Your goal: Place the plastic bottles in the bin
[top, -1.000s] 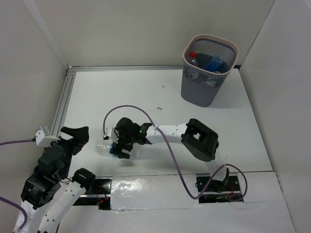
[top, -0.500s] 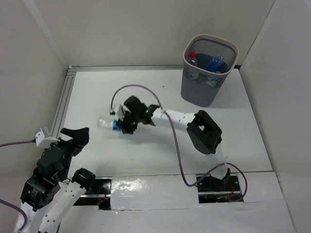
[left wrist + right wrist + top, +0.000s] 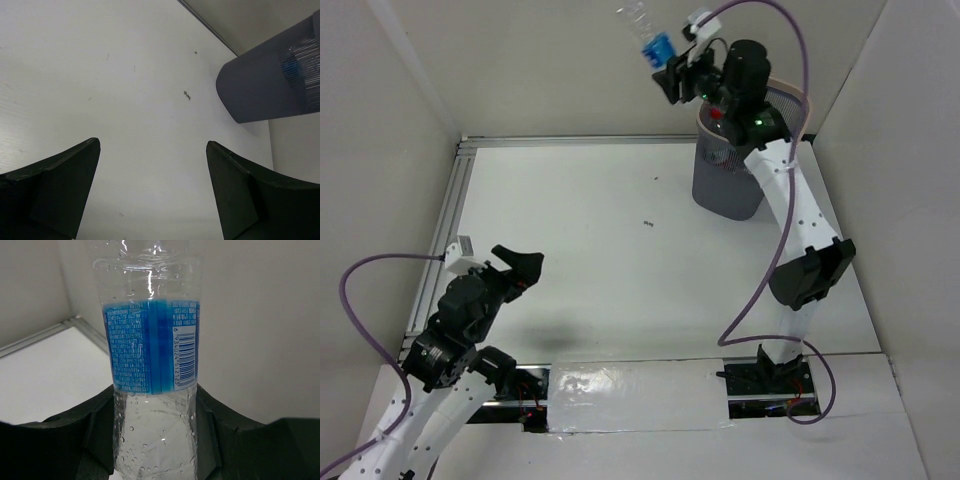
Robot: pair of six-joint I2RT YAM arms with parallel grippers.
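My right gripper [image 3: 672, 72] is shut on a clear plastic bottle [image 3: 645, 30] with a blue label, held high in the air just left of the bin's rim. In the right wrist view the bottle [image 3: 152, 365] stands between both dark fingers [image 3: 100, 425]. The bin [image 3: 735, 180], a grey mesh wastebasket with a pale rim, stands at the far right of the table; the arm hides most of its opening, and a red cap [image 3: 718, 113] shows inside. Its side shows in the left wrist view [image 3: 270, 85]. My left gripper [image 3: 525, 270] is open and empty at the near left, above bare table.
White walls enclose the table on the left, back and right. A metal rail [image 3: 445, 225] runs along the left edge and the back. A small dark mark [image 3: 647, 223] lies mid-table. Purple cables loop from both arms.
My right arm has lifted the bottle from the near-left table, swung it toward the back and up beside the bin. My left arm has shifted a little to the right.
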